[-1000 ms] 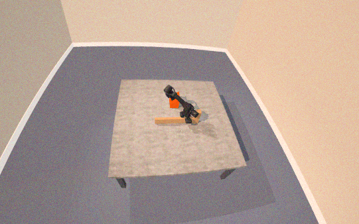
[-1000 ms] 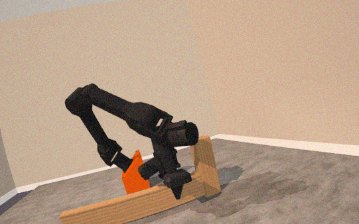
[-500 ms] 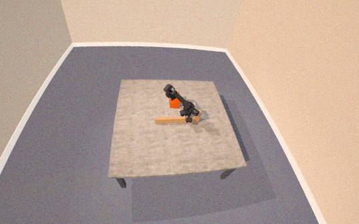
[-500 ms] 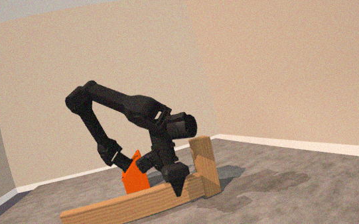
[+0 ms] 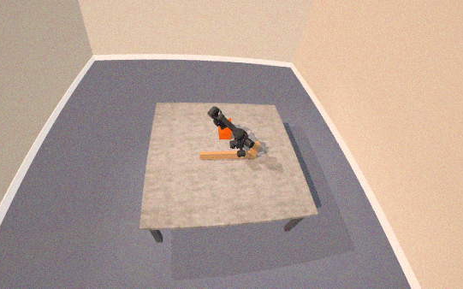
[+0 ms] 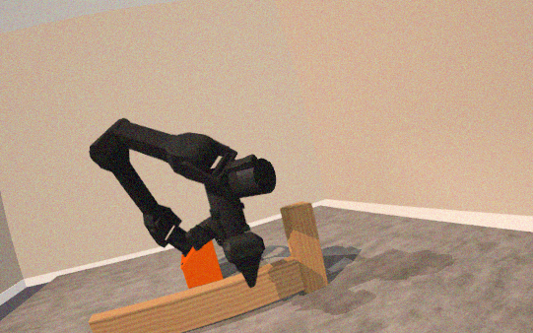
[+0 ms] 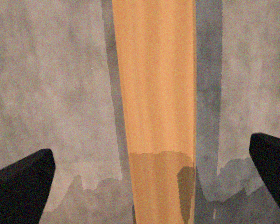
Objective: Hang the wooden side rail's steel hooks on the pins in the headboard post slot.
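Wrist view: tool (image 7: 147, 183) fully open, empty, straddling rail (image 7: 153, 96).
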Robot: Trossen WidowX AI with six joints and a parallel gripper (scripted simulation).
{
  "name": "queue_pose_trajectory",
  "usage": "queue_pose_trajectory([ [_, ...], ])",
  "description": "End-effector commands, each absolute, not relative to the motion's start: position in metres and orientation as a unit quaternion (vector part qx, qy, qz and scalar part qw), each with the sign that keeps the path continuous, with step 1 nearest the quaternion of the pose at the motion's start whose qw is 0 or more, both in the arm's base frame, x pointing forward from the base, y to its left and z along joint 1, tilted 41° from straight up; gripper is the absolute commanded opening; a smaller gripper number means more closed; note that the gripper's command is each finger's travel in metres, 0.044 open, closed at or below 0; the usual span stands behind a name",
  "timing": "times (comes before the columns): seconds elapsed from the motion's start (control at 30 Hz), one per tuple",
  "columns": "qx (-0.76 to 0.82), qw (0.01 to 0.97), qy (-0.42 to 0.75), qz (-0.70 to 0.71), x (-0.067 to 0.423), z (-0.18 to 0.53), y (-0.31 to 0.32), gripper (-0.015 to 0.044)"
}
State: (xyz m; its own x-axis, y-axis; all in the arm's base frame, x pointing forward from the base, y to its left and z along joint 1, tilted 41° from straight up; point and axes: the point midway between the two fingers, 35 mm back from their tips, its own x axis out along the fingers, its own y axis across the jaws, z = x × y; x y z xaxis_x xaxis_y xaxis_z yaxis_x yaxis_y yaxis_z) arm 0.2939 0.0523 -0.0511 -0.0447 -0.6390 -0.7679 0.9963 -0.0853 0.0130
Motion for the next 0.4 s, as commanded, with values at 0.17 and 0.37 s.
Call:
queue_pose_trajectory([
  [0.17,0.309,0.615,0.284,-0.667,0.2904,-0.0485,0.0457,0.0440],
  [0.37,0.314,0.614,0.284,-0.666,0.2924,-0.0491,0.0486,0.0440],
])
